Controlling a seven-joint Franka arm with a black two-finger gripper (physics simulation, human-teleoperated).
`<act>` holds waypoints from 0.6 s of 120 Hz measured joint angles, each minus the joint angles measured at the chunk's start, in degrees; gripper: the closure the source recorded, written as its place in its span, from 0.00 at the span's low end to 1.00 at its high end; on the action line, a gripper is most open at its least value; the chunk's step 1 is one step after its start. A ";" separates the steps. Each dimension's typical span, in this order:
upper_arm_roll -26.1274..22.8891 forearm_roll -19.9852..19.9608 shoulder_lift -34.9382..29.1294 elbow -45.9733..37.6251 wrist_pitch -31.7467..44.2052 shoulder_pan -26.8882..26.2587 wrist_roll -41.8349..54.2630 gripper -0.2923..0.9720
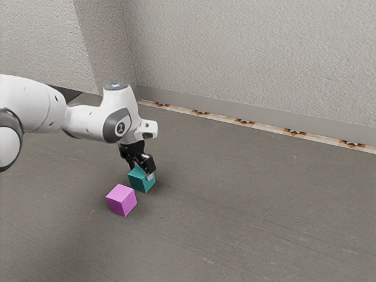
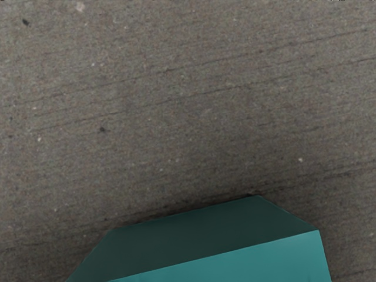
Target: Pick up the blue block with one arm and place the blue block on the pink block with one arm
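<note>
My end effector [image 1: 143,167] is lowered onto the blue block [image 1: 141,181], with the fingers at its top. The block, teal in colour, sits low at the grey surface [image 1: 247,200], just beside the pink block [image 1: 121,200] and not touching it.

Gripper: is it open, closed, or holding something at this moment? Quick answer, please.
Gripper: down at the top of the teal block; whether it is open or closed on the block cannot be told.

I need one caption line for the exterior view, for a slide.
Franka hand at the top of the teal block, with the pink block close beside it.
</note>
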 joint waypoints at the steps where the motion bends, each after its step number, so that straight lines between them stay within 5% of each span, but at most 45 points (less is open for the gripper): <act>1: 0.00 -0.03 0.02 0.00 0.03 0.00 0.02 0.25; 72: 0.19 -1.61 -0.10 -0.76 -0.32 -0.19 0.29 0.25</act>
